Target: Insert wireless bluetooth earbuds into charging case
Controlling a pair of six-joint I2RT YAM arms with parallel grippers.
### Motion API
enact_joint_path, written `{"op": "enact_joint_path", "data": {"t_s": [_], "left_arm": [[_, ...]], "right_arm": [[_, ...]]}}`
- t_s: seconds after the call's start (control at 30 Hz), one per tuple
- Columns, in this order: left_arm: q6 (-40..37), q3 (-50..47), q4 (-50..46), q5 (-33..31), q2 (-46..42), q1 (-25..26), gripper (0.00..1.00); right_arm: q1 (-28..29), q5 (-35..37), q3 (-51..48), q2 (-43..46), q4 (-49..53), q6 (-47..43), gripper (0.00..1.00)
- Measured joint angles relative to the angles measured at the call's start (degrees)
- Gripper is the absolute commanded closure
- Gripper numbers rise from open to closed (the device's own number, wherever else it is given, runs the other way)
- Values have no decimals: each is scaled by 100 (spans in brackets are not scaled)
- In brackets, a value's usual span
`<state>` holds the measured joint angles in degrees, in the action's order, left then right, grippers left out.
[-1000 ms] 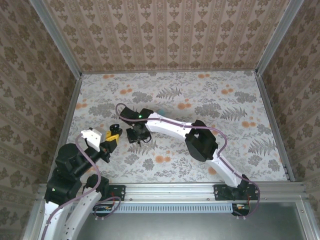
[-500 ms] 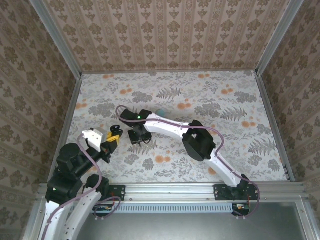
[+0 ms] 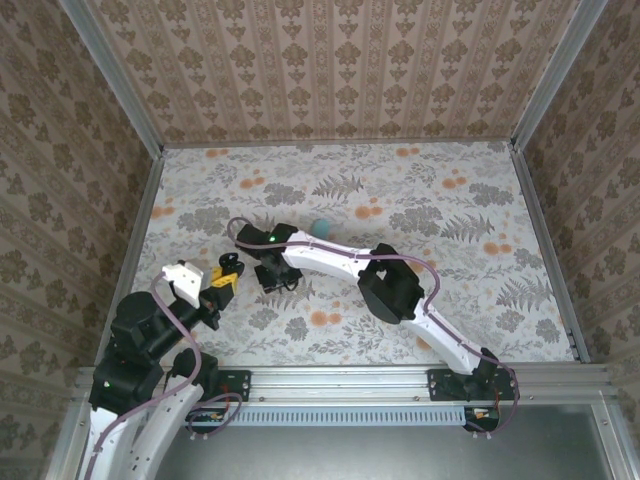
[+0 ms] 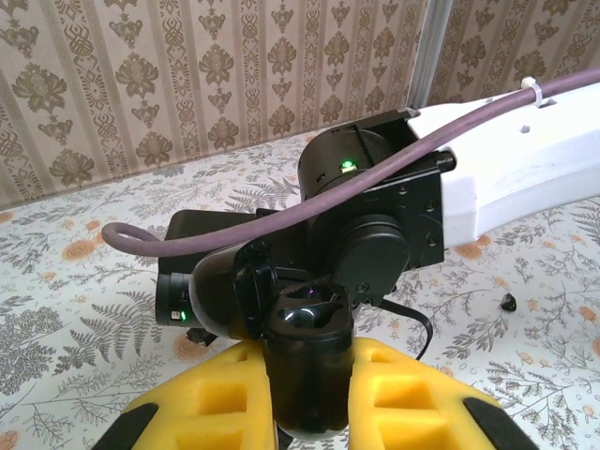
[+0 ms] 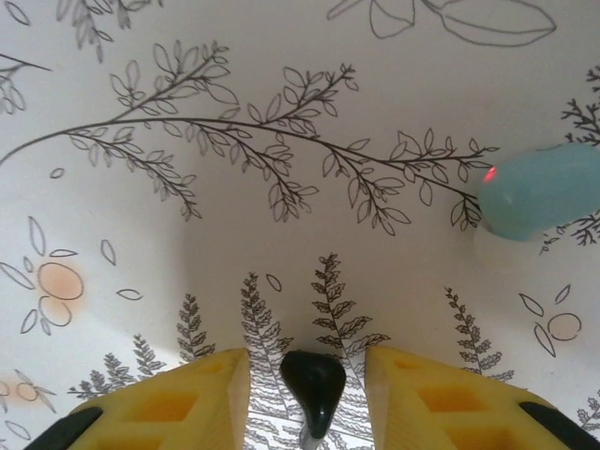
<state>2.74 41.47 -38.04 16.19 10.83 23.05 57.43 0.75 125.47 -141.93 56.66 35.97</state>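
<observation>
Left fingers (image 4: 412, 394) clasping glossy rounded black case (image 4: 309, 375), right fingers (image 5: 169, 408) flanking black earbud (image 5: 314, 386)

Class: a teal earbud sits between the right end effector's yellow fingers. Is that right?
No. In the right wrist view, the earbud between the right end effector's yellow fingers is black; the teal thing is a rounded item lying apart on the table.

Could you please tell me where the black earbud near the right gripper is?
The black earbud sits between the right gripper's open fingers at the bottom of the right wrist view; a teal item lies upper right.
</observation>
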Motion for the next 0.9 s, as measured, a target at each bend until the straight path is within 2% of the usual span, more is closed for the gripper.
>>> {"op": "enact_joint_path", "data": {"t_s": [0.63, 0.9], "left_arm": [[55, -52, -55, 66, -160, 0, 100], [308, -278, 219, 363, -160, 0, 100]], "right_arm": [[35, 186, 223, -125, 264, -168, 85], [-81, 186, -1344, 758, -544, -94, 88]]}}
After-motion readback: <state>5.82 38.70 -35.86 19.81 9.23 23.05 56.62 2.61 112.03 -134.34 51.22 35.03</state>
